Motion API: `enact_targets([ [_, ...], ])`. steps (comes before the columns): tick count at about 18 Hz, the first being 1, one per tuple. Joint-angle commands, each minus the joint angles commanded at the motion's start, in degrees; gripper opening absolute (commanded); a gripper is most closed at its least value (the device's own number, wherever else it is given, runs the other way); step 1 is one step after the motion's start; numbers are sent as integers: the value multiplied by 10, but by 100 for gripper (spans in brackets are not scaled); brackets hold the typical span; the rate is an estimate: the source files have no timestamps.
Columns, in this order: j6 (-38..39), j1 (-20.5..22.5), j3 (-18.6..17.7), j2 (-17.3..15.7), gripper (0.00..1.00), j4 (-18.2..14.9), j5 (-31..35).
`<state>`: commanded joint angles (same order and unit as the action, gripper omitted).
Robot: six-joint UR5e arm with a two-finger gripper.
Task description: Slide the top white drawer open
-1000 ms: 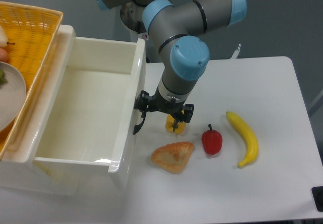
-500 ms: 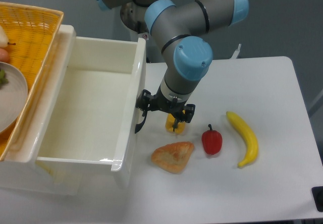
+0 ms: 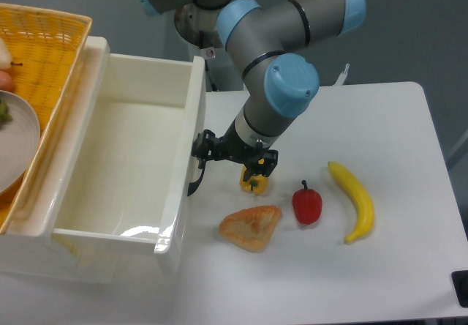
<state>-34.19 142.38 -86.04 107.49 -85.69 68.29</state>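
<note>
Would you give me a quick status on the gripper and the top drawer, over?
Gripper at the black handle; jaw state unclear. Top white drawer pulled well out, empty. Yellow pepper, pastry, red pepper, banana on table beside the drawer front.

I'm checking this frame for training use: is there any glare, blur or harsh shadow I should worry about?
In the fixed camera view, glare shows as bright patches on the front lower rim of the top white drawer. The gripper and the banana look sharp, with no motion blur. Shadows on the table are soft and small, and lighting is even.
</note>
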Motion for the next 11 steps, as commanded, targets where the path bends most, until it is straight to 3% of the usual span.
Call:
enact_targets([
  [8, -11, 18, 10, -4, 100, 0, 5],
  [11, -49, 22, 15, -10, 100, 3, 32],
])
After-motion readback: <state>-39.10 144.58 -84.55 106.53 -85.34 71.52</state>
